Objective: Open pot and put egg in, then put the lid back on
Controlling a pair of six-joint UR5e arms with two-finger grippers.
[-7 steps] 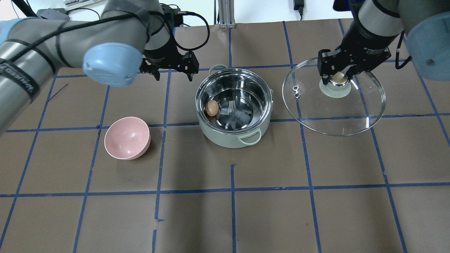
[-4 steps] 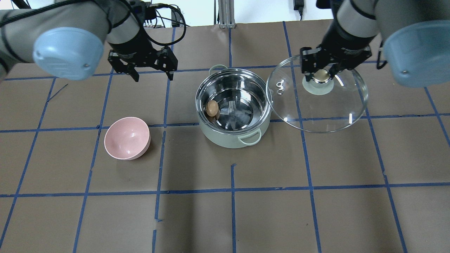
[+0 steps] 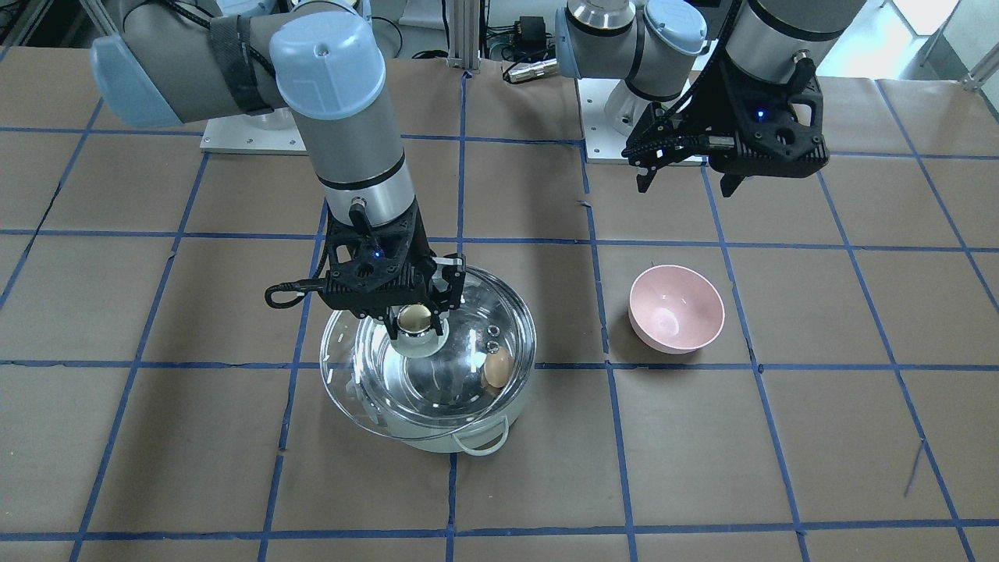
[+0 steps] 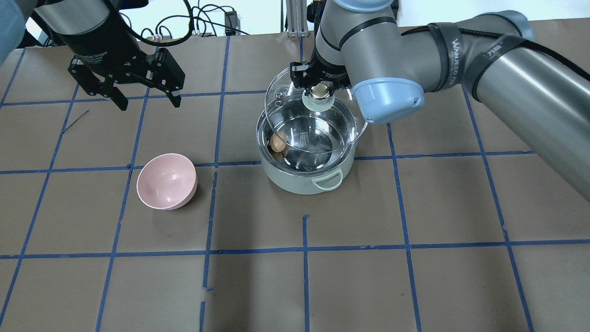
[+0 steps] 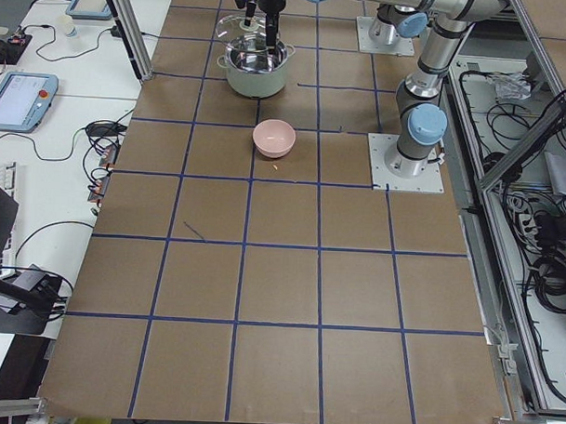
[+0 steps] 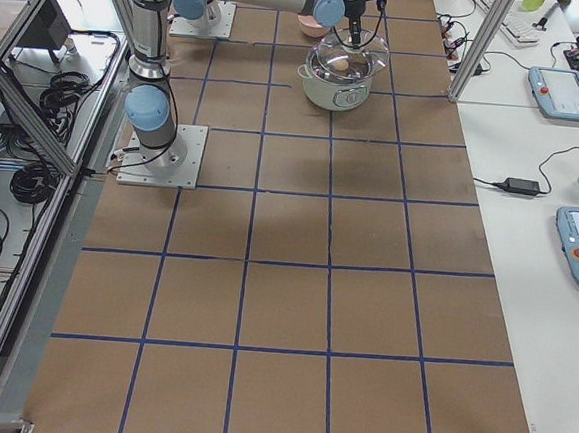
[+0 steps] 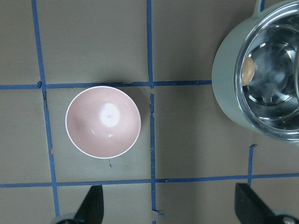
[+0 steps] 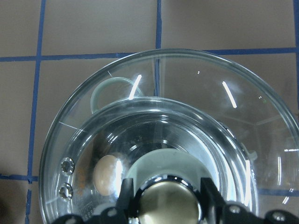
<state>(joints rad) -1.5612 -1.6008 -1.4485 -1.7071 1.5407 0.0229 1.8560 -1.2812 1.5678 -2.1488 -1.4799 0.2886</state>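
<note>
Pot [image 4: 304,180] stands mid-table with the lid [image 4: 313,131] swung in from the right and now hanging over it, apparently tilted and not yet seated; only lowering remains. Egg [image 4: 278,141] lies inside by the wall. Right gripper [image 4: 318,88] clamps the knob [image 3: 414,318] from above; left gripper [image 4: 150,105] hangs spread and empty, drawn back.

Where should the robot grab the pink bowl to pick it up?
Probably the thin rim, coming from straight above. The pink bowl sits mouth-up and empty, so one finger could slip inside and one outside. Its round, smooth sides look hard to squeeze without slipping.
</note>
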